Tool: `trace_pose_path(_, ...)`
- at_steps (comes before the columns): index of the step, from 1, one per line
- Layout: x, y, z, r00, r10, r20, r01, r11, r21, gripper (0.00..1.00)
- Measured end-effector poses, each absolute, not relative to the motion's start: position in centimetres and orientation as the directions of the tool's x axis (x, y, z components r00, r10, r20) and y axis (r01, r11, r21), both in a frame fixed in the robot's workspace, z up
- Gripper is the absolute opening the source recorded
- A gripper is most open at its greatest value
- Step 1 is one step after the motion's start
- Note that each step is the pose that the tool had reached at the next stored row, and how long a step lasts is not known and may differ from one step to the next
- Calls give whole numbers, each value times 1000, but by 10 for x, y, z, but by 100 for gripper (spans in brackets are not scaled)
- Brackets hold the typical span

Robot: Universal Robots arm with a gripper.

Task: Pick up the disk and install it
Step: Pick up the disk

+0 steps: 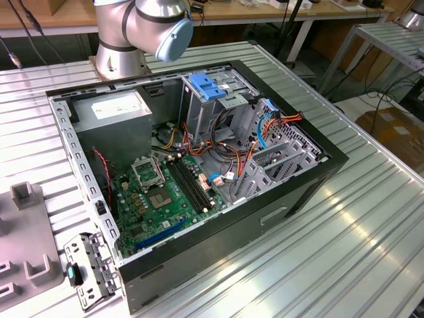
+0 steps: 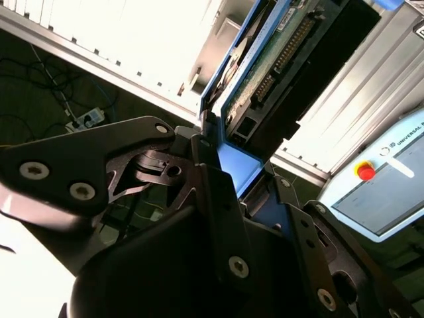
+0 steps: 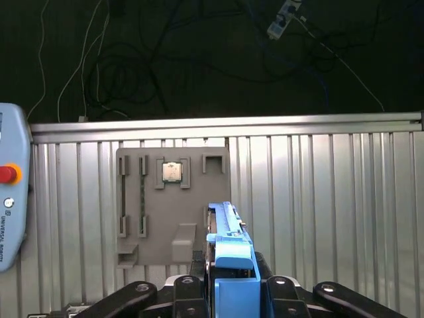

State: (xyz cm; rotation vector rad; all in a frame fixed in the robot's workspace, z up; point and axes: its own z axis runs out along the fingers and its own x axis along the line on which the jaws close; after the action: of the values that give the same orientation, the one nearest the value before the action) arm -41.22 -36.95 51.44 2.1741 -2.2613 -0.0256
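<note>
While hovering over ribbed metal table (image 3: 318, 199), gripper (image 3: 232, 283) is clamping disk (image 3: 225, 228) edge-on between fingers; grey fixture tray (image 3: 199, 199) carrying CPU chip (image 3: 172, 172) is lying on table, beyond disk.

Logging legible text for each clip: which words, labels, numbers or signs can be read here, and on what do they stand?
Pendant: a brand mark along its edge, not quoted here.
Power supply sticker: print too small to read.
Chip: markings too small to read.
Disk: board print blurred, unreadable.
</note>
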Motion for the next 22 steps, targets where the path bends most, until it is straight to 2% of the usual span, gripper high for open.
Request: trace_pose_path(22, -382, -370, 514, -39, -999, -8, -999, 39, 15, 37)
